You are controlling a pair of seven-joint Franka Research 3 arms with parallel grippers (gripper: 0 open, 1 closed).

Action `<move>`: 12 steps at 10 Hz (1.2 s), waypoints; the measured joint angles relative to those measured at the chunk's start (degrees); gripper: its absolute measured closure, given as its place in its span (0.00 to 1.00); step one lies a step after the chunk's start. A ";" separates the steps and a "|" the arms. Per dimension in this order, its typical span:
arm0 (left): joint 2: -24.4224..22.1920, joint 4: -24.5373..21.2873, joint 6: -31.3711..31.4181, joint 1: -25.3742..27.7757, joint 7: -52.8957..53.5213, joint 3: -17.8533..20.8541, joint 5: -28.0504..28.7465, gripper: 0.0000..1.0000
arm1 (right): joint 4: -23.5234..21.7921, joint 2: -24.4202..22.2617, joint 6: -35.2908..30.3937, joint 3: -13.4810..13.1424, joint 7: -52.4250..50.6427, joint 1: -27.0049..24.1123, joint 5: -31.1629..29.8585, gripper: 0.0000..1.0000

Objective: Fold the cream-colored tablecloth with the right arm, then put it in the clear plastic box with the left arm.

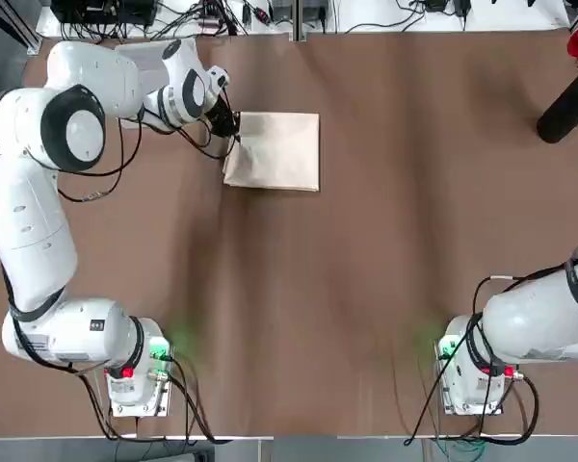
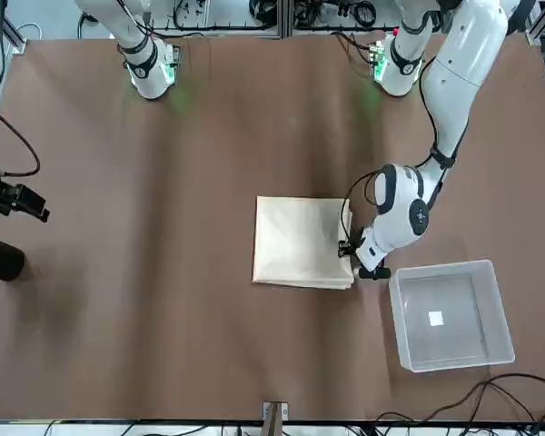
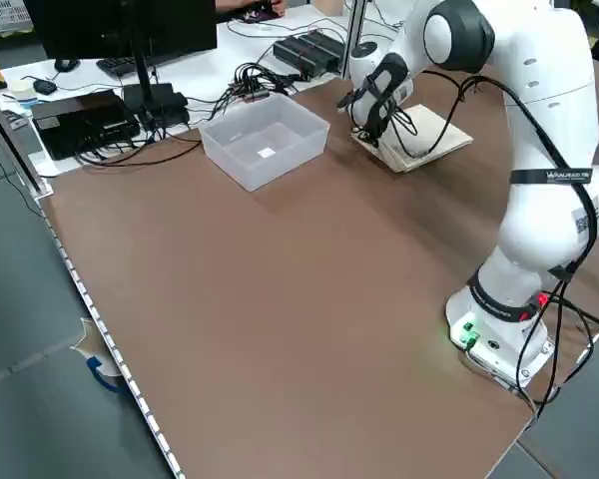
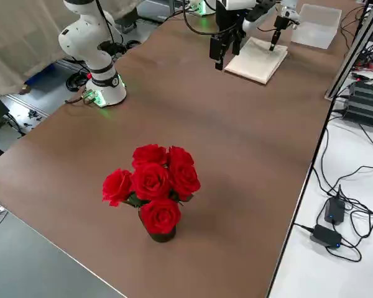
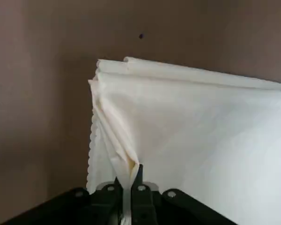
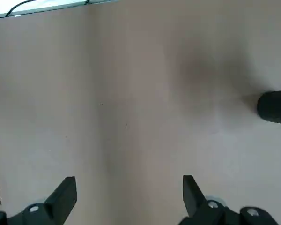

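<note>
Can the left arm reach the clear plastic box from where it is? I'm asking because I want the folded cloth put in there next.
Probably yes: the left end effector grips the edge of the cream-colored tablecloth right beside the clear plastic box, and nothing seems to stand between them.

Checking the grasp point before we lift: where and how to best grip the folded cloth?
I'd pinch the cloth's edge nearest the box, from above: it lies flat, and the left gripper's fingers already close on gathered layers there.
</note>
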 joint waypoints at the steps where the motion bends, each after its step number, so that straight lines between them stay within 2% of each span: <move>1: -0.55 0.24 -1.44 0.14 -0.51 0.00 0.00 0.93 | 0.00 0.00 0.00 -0.26 0.00 0.06 -0.01 0.00; 2: -1.54 0.40 -2.73 0.20 -1.45 0.01 -0.02 0.93 | 0.00 0.00 0.00 -0.52 0.00 0.17 -0.01 0.00; 5: -7.86 0.60 -14.63 1.01 -3.69 0.64 0.01 0.93 | 0.01 0.00 -0.01 -0.74 0.00 0.22 -0.01 0.00; 6: -9.58 0.51 -16.46 1.28 -4.71 0.93 0.71 0.93 | 0.00 0.00 -0.02 -0.77 0.00 0.22 -0.01 0.00; 12: -13.95 0.68 -21.63 0.51 -21.00 -0.28 16.65 0.93 | 0.12 0.00 -0.04 -1.33 0.03 0.21 -0.01 0.00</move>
